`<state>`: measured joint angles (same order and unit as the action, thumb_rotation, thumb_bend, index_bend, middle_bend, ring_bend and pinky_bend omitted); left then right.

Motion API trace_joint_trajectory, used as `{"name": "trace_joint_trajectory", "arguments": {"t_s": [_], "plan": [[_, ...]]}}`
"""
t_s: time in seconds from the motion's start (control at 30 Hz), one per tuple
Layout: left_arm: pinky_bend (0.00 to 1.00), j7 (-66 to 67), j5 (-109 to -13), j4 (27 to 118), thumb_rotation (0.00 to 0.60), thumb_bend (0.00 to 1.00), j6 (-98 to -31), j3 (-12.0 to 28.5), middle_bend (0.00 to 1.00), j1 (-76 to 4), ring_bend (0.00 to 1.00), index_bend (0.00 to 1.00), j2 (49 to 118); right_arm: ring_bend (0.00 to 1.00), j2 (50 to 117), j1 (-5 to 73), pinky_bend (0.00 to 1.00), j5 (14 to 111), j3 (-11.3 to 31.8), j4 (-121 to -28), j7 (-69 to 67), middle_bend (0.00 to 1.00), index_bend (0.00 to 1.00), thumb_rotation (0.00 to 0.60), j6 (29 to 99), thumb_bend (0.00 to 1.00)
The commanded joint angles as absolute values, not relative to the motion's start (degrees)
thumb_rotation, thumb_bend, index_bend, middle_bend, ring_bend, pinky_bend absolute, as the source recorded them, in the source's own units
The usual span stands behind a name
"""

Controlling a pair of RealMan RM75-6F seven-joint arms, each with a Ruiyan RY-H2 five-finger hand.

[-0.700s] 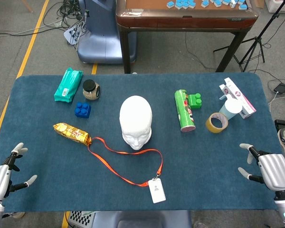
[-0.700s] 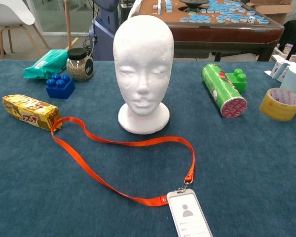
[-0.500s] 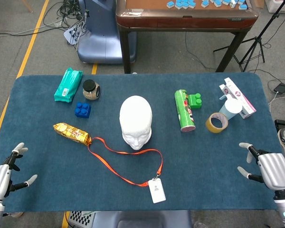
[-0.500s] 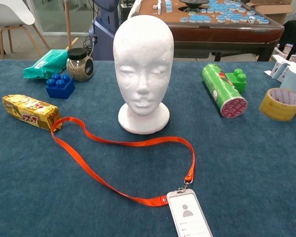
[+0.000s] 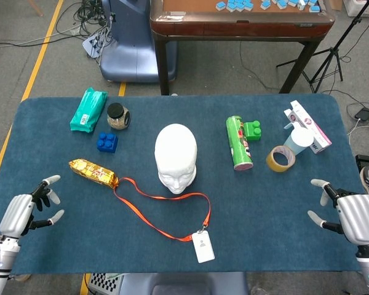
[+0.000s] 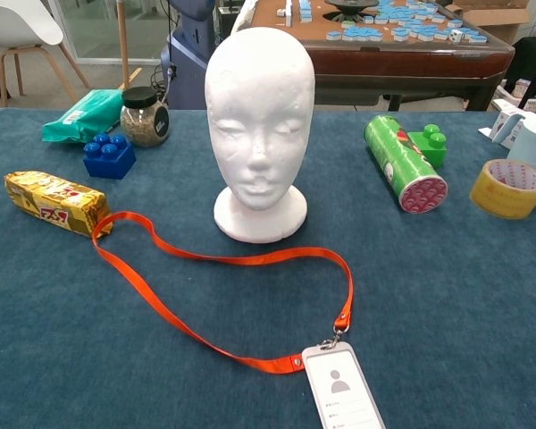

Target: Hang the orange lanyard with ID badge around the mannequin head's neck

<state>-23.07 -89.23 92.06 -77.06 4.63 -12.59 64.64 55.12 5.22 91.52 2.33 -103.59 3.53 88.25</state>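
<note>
Plainly nothing of the task is done yet: the orange ribbon lanyard (image 5: 162,211) lies flat in a long loop on the blue cloth-covered table (image 5: 277,209), its clear plastic ID badge (image 5: 203,246) at the near edge. One end of the loop touches the yellow snack packet (image 5: 93,173), and its far strand runs just in front of the base of the white foam mannequin head (image 5: 176,158), which stands upright with a bare neck. Picking up the strap, spreading the loop and lowering it over the head all remain.

Both hands hold nothing, fingers spread. The right hand (image 5: 350,216) hovers near the table's near right corner. Compared with the frames a moment ago, the left hand (image 5: 26,212) has moved forward and inward from the near left corner toward the packet end of the loop; the right has barely shifted, and the lanyard has not moved.
</note>
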Motion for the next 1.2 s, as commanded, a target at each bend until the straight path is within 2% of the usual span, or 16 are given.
{"name": "trace_joint_trajectory", "arguments": {"t_s": [0.03, 0.27, 0.4, 0.57, 0.8, 0.93, 1.07, 1.2], "plan": [[0.68, -25.2, -92.6, 90.5, 0.6, 0.34, -73.4, 3.6, 0.62, -15.9, 0.63, 0.26, 63.4, 0.62, 55.0, 5.1, 0.72, 91.4, 2.3, -103.8, 3.7, 0.59, 0.3, 0.6, 88.1, 0.19], [0.73, -26.3, -96.9, 90.8, 0.6, 0.42, -65.3, 1.2, 0.68, -22.2, 0.69, 0.33, 61.8, 0.62, 54.7, 5.0, 0.72, 90.9, 2.3, -104.2, 4.1, 0.59, 0.3, 0.6, 87.3, 0.19], [0.79, -26.0, -97.9, 91.7, 0.6, 0.53, -60.8, 0.4, 0.72, -25.6, 0.75, 0.33, 61.7, 0.62, 54.6, 5.0, 0.72, 90.6, 2.3, -104.1, 3.9, 0.59, 0.3, 0.6, 86.9, 0.19], [0.83, -21.8, -96.7, 92.9, 0.6, 0.71, -56.1, 0.4, 0.78, -28.9, 0.82, 0.3, 62.9, 0.62, 54.7, 5.0, 0.72, 90.4, 2.2, -103.6, 3.4, 0.59, 0.3, 0.6, 86.3, 0.19], [0.84, -14.8, -91.7, 95.2, 0.6, 0.77, -49.6, 1.1, 0.82, -32.5, 0.85, 0.25, 64.7, 0.63, 55.0, 5.0, 0.72, 90.3, 1.9, -102.2, 2.2, 0.61, 0.3, 0.6, 85.5, 0.19], [0.84, -11.8, -89.7, 96.1, 0.6, 0.77, -47.8, 1.4, 0.82, -33.8, 0.85, 0.22, 65.9, 0.72, 54.5, 6.0, 0.75, 91.2, 0.7, -101.7, 2.9, 0.66, 0.3, 0.6, 82.4, 0.19], [0.84, -10.0, -88.5, 97.1, 0.6, 0.77, -47.9, 1.3, 0.82, -34.1, 0.85, 0.22, 66.2, 0.81, 54.0, 9.0, 0.8, 93.2, -0.9, -102.1, 5.8, 0.73, 0.3, 0.6, 76.0, 0.2], [0.84, -9.4, -88.4, 98.3, 0.6, 0.77, -49.2, 0.7, 0.82, -33.6, 0.85, 0.22, 65.6, 0.94, 54.8, 12.7, 0.89, 94.5, -1.2, -102.7, 7.4, 0.84, 0.3, 0.6, 70.1, 0.38]]}}
